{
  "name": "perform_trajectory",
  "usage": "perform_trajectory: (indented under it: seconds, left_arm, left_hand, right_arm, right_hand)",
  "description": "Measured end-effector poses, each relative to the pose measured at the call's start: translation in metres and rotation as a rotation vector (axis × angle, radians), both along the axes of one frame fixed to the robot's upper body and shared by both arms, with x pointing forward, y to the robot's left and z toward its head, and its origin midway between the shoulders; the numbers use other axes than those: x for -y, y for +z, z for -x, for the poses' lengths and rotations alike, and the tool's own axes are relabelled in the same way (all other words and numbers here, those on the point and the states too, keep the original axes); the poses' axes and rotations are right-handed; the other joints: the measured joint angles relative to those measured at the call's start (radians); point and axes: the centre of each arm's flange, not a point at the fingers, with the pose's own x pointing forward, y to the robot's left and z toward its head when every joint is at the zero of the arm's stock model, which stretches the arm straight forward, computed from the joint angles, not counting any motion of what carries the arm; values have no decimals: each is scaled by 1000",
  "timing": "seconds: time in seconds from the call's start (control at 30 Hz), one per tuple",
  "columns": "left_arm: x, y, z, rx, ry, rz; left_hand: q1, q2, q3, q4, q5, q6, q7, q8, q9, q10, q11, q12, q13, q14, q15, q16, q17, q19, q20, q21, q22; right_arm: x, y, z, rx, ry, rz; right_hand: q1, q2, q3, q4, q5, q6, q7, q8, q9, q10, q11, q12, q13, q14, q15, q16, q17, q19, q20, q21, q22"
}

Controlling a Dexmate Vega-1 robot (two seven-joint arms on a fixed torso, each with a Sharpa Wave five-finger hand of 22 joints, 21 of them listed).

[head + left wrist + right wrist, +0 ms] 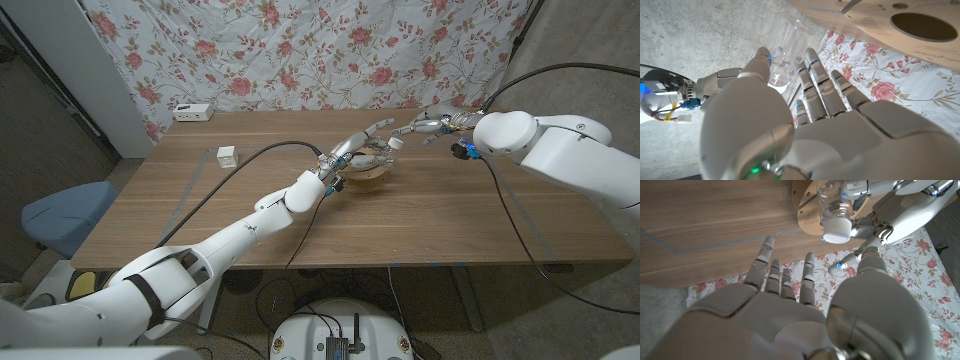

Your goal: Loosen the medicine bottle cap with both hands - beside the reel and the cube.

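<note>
A wooden table [420,215] runs from its near edge to a floral curtain [300,50] behind the far edge. The robot's left arm reaches from the near left corner toward the middle of the far half. There its left hand [357,147] holds a clear medicine bottle [836,202] lifted above a flat wooden reel [366,172], the body pinched between thumb and fingertips. The white cap [836,230] is on the bottle and points toward the right hand [432,125], which comes in over the far right edge. That hand's fingers are spread and straight, holding nothing, with fingertips [839,266] just short of the cap. A small white cube [227,156] sits well apart, toward the far left edge. Judging by this, the bottle is steadied but the cap is not yet gripped; grasping and twisting remain.
</note>
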Motion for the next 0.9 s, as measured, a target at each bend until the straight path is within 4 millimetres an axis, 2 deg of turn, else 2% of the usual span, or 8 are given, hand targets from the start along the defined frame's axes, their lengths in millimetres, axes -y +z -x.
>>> perform_trajectory:
  seconds: [0.1, 0.23, 0.33, 0.63, 0.73, 0.9]
  left_arm:
    - [0, 0, 0, 3, 1, 0]
    - [0, 0, 0, 8, 0, 4]
    - [0, 0, 0, 9, 0, 3]
    - [1, 0, -1, 12, 1, 3]
    - [1, 0, -1, 13, 0, 3]
    - [1, 0, -2, 13, 1, 1]
  left_hand:
    - [0, 0, 0, 0, 0, 0, 0, 0, 0, 0, 0, 0, 0, 0, 0, 0, 0, 0, 0, 0, 0]
    - [0, 0, 0, 0, 0, 0, 0, 0, 0, 0, 0, 0, 0, 0, 0, 0, 0, 0, 0, 0, 0]
    - [0, 0, 0, 0, 0, 0, 0, 0, 0, 0, 0, 0, 0, 0, 0, 0, 0, 0, 0, 0, 0]
    - [5, 0, -1, -1, 3, 0, 0, 0, 0, 0, 0, 0, 0, 0, 0, 0, 0, 0, 0, 0, 0]
    - [5, 0, -1, -1, 3, 0, 0, 0, 0, 0, 0, 0, 0, 0, 0, 0, 0, 0, 0, 0, 0]
    - [5, 0, -2, -1, 3, 0, 0, 0, 0, 0, 0, 3, 0, 0, 0, 0, 0, 0, 0, 0, 0]
  right_arm:
    - [1, -1, 0, -18, -3, -2]
    - [0, 1, 0, -33, -3, -9]
    - [0, 0, -1, -49, -3, -13]
    - [0, -1, -2, -85, -4, -20]
    - [-1, -1, -3, -92, -4, -22]
    - [-3, -1, -5, -101, -6, -22]
  right_hand:
    - [-27, -12, -8, 5, 1, 10, 10, 4, 4, 8, 7, 0, 0, 14, -3, 0, 0, 0, 0, 0, 0]
    - [-37, -15, -13, 0, 1, 17, 18, 8, 7, 11, 3, 0, 0, 18, 1, 0, -3, 0, 0, 0, 0]
    - [-49, -18, -17, 5, 7, 8, 37, 8, 9, 18, 4, 0, 0, 24, 0, 1, -3, 8, -1, 0, 0]
    - [-56, -19, -19, 3, 7, 12, 40, 8, 13, 24, 5, 0, -2, 33, 1, 4, -3, 21, -2, 5, 0]
    - [-56, -19, -20, 1, 15, 23, 44, 16, 17, 30, 6, 0, -3, 40, 2, 4, -2, 29, -2, 5, 0]
    - [-56, -19, -15, -11, 16, 41, 40, 24, 23, 33, 3, 0, -3, 45, 0, 4, -2, 34, 3, 5, 0]
